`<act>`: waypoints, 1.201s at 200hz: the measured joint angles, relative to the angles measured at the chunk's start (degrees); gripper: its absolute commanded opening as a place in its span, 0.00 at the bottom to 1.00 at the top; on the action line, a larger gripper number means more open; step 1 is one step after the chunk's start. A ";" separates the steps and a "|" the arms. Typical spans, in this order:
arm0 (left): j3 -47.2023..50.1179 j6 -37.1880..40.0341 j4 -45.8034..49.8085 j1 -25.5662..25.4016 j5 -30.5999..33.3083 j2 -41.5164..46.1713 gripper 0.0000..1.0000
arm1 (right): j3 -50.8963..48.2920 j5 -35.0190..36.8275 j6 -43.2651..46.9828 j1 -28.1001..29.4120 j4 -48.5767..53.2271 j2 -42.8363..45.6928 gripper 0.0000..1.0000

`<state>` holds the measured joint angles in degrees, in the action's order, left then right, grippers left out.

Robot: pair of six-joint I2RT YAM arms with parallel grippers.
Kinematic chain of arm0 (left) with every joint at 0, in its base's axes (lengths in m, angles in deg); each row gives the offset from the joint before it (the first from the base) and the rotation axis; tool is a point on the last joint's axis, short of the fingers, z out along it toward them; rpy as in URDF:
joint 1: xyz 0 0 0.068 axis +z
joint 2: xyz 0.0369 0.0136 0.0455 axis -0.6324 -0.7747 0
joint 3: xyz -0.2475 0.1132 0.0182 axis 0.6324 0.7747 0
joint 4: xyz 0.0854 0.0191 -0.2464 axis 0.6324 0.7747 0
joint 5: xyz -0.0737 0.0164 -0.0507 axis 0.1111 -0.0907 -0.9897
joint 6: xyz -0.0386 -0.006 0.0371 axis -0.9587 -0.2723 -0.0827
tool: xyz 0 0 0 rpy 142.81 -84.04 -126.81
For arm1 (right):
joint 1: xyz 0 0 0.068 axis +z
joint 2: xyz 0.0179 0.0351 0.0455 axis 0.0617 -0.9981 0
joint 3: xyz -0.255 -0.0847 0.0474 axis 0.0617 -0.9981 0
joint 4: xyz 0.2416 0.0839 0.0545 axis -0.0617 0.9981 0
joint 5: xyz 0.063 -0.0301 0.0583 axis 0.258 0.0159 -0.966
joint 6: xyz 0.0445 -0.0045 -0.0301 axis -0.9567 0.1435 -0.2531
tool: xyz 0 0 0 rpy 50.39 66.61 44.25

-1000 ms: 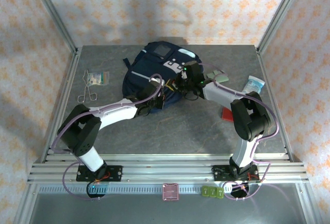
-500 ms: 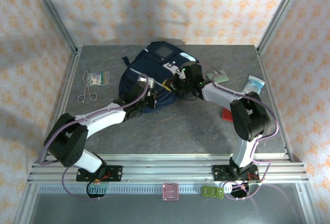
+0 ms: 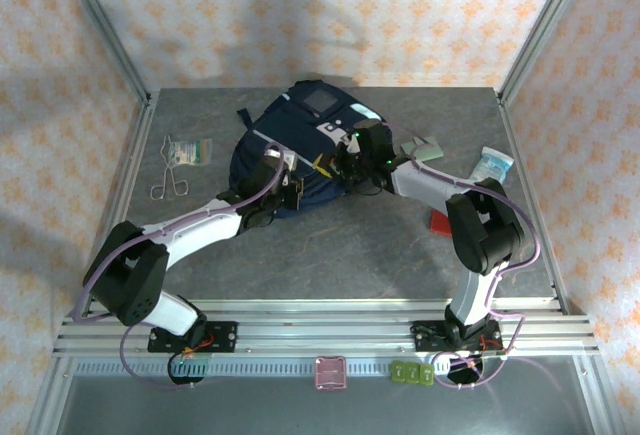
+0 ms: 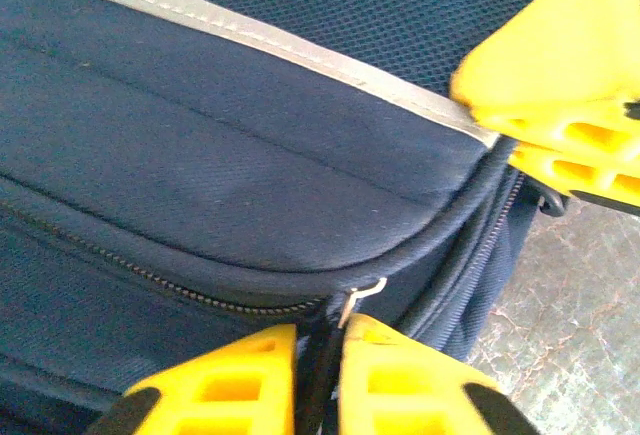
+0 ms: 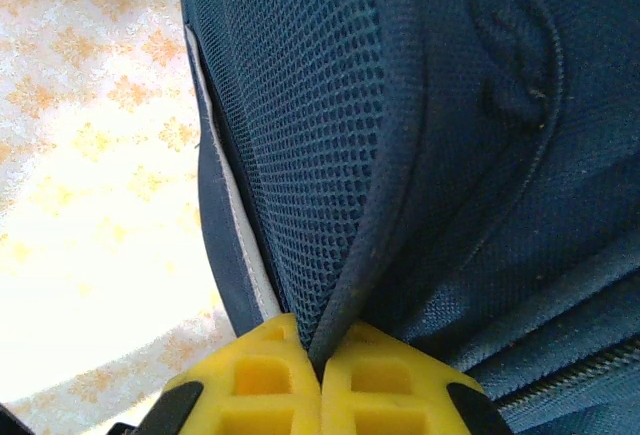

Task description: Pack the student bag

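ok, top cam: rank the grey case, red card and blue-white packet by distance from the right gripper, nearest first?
From the right gripper, clamped on the student bag:
1. grey case, just to its right, beside the forearm.
2. red card, further right and closer to the arm bases.
3. blue-white packet, out by the table's right edge.

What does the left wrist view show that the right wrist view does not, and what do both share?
Left wrist, not right: a metal zip pull, bare table, and two claws at once. Right wrist, not left: the patterned wall. Shared: the navy bag, its pale stripe, a zip, and each view's own claw shut on the bag: left claw, right claw.
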<state>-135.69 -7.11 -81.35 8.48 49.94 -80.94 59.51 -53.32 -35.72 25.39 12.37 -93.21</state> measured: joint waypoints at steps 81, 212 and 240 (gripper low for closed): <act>-1.46 -0.52 0.00 -1.44 1.03 -3.54 0.00 | -0.55 1.01 0.02 -0.07 0.35 0.00 0.00; 0.39 -3.87 4.68 6.25 8.44 -0.61 0.12 | -2.58 0.04 -0.44 -2.08 -2.36 2.67 0.00; 0.44 -3.50 5.03 6.80 7.58 -1.22 0.01 | -2.60 0.66 -0.44 -2.84 -3.19 3.54 0.00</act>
<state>-135.25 -10.61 -76.32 15.28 57.52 -82.17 56.91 -52.66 -36.15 22.55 9.18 -89.67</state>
